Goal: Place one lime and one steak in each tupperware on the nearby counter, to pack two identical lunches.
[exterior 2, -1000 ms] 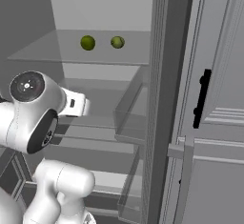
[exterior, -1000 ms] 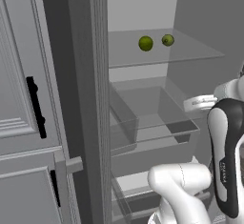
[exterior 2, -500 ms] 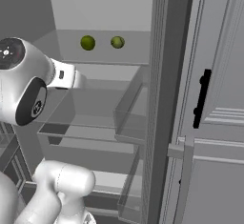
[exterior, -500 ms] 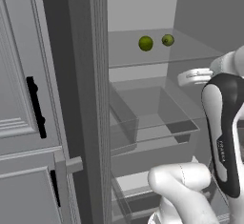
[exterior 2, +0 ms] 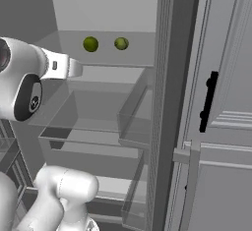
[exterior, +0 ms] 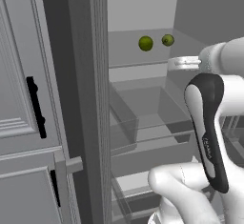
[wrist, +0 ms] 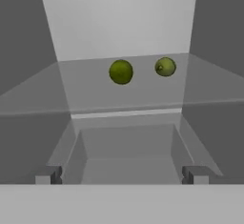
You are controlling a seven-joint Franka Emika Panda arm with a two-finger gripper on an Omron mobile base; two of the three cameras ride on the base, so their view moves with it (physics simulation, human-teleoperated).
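A: Limes? 
B: Left lime (wrist: 121,71) and right lime (wrist: 165,67) sat apart on the glass shelf (wrist: 38,96), far inside the open fridge.

A: Gripper? 
B: Gripper (wrist: 122,174) was wide open, holding nothing, near side of the shelf, aimed at them.

A: Base views? 
B: They added the fridge door (exterior: 83,99), the clear drawer (exterior 2: 98,122) below and the cabinet handle (exterior 2: 208,101).

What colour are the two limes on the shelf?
Yellow-green; the limes show best in the hand view.
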